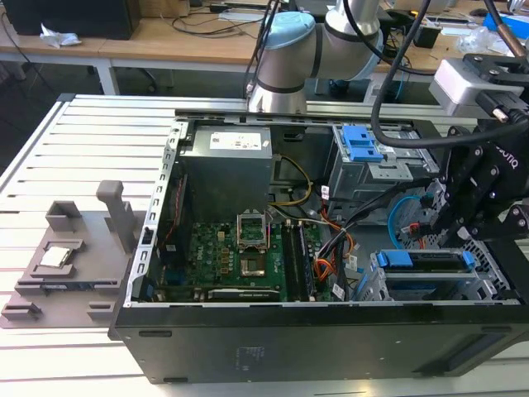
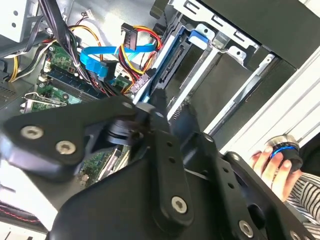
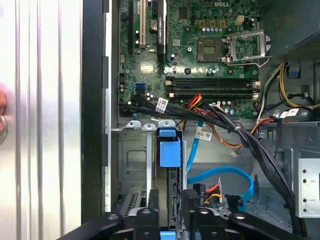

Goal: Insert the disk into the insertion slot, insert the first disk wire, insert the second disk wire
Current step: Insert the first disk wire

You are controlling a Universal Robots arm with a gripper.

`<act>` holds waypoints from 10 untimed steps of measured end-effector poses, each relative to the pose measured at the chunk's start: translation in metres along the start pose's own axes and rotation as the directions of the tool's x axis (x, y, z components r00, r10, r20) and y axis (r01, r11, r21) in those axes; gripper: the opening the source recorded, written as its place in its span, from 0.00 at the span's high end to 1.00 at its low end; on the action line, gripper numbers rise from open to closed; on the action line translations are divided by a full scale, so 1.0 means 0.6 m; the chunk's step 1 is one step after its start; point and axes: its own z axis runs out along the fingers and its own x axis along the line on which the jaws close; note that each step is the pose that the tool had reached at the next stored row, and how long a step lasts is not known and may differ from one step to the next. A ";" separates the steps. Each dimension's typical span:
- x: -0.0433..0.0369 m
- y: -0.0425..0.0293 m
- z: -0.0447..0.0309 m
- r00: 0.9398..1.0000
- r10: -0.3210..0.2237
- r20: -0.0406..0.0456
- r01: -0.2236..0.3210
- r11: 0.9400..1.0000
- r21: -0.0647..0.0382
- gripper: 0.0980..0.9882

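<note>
Disk (image 1: 426, 260) inside the low insertion slot (image 1: 413, 291), gripper (image 3: 170, 197) close above it, open or closed unclear.

Bright, even light from above fills the exterior view. The pale table (image 1: 58, 165) on the exterior view's left is nearly washed out, while the open case (image 1: 248, 347) holds soft shadow and its near wall is dark. In the first wrist view the table (image 3: 45, 100) blows out to white glare, yet the board (image 3: 200, 55) is crisp. In the second wrist view the gripper (image 2: 152, 107) looms dark and soft, and a hand (image 2: 272, 162) is fairly sharp.
</note>
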 end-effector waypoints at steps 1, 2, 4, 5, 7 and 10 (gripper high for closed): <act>0.000 0.000 0.000 1.000 0.000 0.000 0.000 1.000 0.000 0.70; 0.000 0.000 0.000 1.000 0.000 0.000 0.000 1.000 0.000 0.70; -0.001 0.000 0.000 1.000 0.000 0.000 0.000 1.000 0.000 0.63; -0.003 0.000 0.002 1.000 0.000 0.000 0.000 1.000 0.000 0.63; -0.009 0.000 0.004 1.000 0.000 0.000 0.000 1.000 0.000 0.63; -0.019 0.000 0.009 1.000 0.000 0.001 0.000 1.000 0.000 0.63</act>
